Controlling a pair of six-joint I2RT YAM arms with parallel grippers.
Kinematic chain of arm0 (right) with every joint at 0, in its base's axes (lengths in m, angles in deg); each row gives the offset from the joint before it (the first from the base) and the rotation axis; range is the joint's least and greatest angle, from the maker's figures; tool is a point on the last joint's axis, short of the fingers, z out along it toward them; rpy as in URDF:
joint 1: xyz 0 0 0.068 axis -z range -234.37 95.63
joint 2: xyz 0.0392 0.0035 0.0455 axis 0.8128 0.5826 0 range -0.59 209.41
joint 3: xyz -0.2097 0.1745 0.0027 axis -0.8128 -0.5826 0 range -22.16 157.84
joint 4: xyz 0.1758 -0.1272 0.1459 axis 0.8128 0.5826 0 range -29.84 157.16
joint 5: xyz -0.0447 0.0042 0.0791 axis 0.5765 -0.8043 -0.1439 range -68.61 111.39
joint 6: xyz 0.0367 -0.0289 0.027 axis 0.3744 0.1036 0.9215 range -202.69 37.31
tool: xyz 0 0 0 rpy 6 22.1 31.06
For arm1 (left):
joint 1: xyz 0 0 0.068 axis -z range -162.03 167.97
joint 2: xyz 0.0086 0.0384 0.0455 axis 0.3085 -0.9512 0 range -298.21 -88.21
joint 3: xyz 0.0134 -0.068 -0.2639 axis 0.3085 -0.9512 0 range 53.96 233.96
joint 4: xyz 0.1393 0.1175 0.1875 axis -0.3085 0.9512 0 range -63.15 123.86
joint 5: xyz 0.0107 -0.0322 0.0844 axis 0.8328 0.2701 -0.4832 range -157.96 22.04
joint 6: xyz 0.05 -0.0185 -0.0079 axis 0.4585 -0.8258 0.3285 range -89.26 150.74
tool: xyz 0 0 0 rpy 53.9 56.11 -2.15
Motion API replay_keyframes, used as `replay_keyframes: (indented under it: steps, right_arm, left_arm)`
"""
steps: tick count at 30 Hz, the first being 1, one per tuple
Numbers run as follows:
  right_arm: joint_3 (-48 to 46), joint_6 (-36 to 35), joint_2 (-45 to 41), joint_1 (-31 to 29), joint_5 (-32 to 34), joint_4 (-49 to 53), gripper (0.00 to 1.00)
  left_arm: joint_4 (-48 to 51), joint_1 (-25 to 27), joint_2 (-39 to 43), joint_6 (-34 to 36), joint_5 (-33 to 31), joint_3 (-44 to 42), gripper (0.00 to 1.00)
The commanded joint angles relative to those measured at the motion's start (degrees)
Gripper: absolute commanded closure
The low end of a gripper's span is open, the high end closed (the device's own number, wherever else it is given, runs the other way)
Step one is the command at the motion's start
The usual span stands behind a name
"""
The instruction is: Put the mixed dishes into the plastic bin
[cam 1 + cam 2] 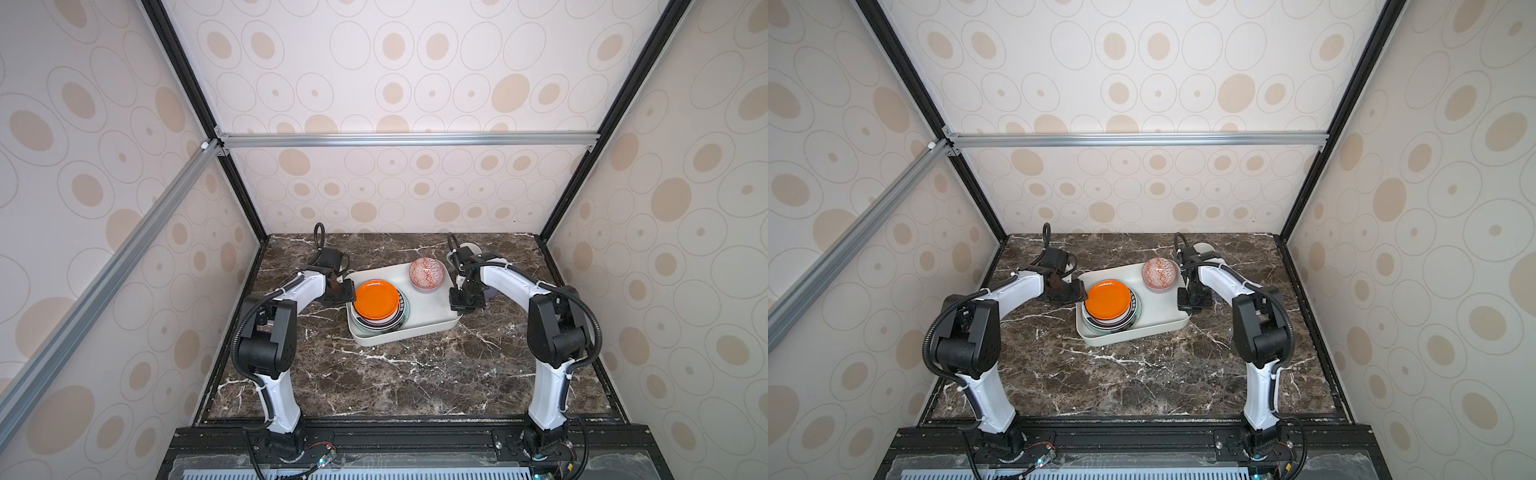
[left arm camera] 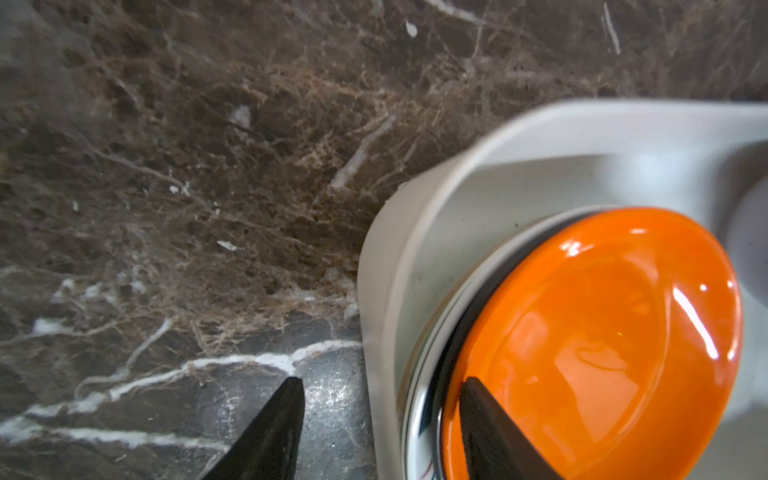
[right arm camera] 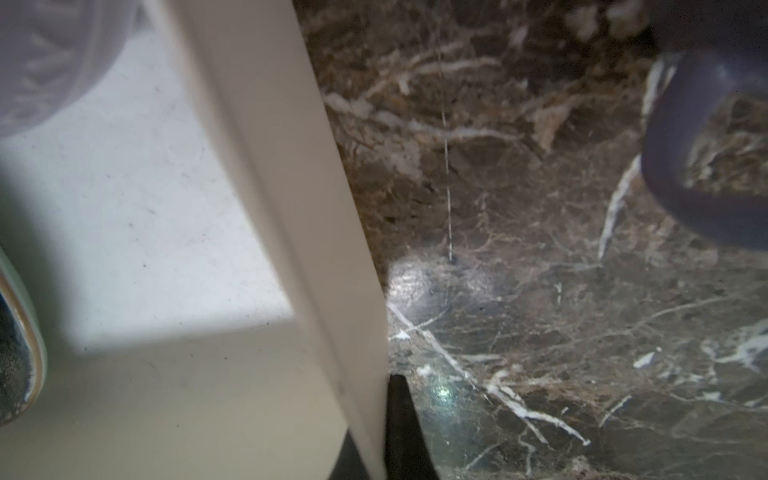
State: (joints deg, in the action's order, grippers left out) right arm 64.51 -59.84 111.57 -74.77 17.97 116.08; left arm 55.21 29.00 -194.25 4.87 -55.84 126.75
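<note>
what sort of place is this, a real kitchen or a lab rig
Probably a robot test booth, not a kitchen: wallpapered panels on an aluminium frame enclose a marble-look tabletop, with a left arm and right arm bolted along its front.

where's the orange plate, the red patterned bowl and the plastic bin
orange plate (image 1: 376, 298): in a top view, its centre
red-patterned bowl (image 1: 427, 272): in a top view, inner bottom
plastic bin (image 1: 428, 309): in a top view, bare floor

1. I count one plastic bin (image 1: 428, 309).
2. Plates (image 1: 401, 313): one stack, bin's 8 o'clock, at least three; lower ones hidden.
3. One red-patterned bowl (image 1: 427, 272), bin's 1 o'clock.
4. One lavender mug (image 3: 663, 166), outside, 3 o'clock.
</note>
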Motion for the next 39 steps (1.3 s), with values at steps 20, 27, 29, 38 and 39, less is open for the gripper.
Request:
replay_keyframes:
  steps: [20, 27, 29, 38, 39]
  right_arm:
    - [3.5, -1.0, -7.9, -5.9, -3.7, 7.9, 0.55]
    - [10.6, 0.6, -3.5, -5.9, -7.8, 5.6, 0.43]
    - [11.9, 0.7, -1.5, -5.9, -7.9, 5.9, 0.41]
    - [15.4, 0.2, 4.7, -4.0, -7.6, 3.9, 0.26]
    - [15.9, 0.2, 5.1, -3.5, -8.0, 3.6, 0.25]
  left_arm:
    - [-0.3, 1.6, 1.1, 0.1, 0.7, 0.8, 0.53]
    - [0.4, 1.6, -1.5, 1.3, 0.6, 5.4, 0.53]
    - [0.5, 1.7, -2.2, 1.5, 0.7, 6.5, 0.53]
    - [2.0, 1.7, -5.2, 2.1, 0.7, 11.1, 0.53]
    - [2.3, 1.6, -5.5, 2.2, 0.6, 11.8, 0.53]
